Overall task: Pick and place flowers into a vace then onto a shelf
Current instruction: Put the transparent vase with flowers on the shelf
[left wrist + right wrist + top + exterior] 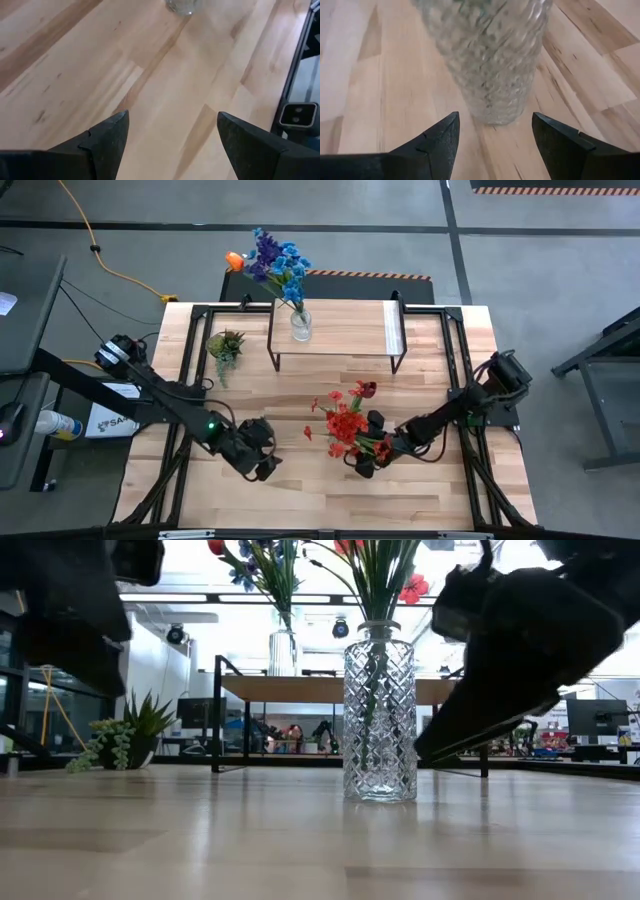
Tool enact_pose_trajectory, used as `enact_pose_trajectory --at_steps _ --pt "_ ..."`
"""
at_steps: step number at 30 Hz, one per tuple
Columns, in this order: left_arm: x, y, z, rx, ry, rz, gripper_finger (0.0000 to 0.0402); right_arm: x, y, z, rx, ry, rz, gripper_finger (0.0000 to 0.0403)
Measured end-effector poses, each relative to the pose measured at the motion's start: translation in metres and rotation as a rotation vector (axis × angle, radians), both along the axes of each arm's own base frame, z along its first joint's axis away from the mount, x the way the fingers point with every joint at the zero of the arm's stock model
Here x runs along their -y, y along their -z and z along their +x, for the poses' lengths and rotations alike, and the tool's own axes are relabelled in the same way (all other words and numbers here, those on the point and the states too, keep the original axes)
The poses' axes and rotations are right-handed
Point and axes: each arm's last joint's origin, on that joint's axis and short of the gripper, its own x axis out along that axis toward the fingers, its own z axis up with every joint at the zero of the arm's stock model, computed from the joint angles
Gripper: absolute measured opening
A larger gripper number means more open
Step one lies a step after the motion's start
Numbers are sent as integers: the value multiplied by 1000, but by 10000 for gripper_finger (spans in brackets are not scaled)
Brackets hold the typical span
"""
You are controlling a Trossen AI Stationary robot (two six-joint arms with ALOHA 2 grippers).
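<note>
Here, notes from one moment at the bench.

Table: light plank tabletop [300,500], both arms reaching in from the sides.

Shelf: low light-wood board on dark legs [340,330], at the far middle of the table.

Vase on shelf: clear glass vase [300,326] stood at the left end of the shelf, holding blue and purple flowers with one orange bloom [277,262].

Vase on table: cut-glass vase [379,720] stood upright on the bare planks in front of the shelf, right of centre.

Red flowers: red flowers [347,420] were in this front vase, green stems visible through the glass in the low view.

Right gripper: right gripper [495,137] sat low on the table, just beside the front vase. Fingers were apart, the vase base ahead of the gap; in the wrist view neither finger touched the glass. Not gripping.

Left gripper: left gripper [172,132] hovered over bare wood near the front left, well apart from the front vase. Fingers spread wide, nothing between them.

Potted plant: small green spiky plant [225,345] stood left of the shelf.

Floor: orange cable [100,255] lay beyond the table's far left corner.
</note>
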Motion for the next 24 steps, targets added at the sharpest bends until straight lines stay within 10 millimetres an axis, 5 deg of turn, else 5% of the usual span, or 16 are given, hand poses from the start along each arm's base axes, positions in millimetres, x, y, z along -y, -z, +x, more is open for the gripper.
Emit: enact_pose_trajectory --at_steps 12,18,24 --pt "11 1 -8 -12 26 -20 331 -16 -9 -14 26 30 -17 239" --pt "11 1 -9 -28 37 -26 330 -19 -32 -36 3 48 13 239" --pt "10 2 -9 -31 47 -14 330 -21 -62 -56 154 165 -90 239"
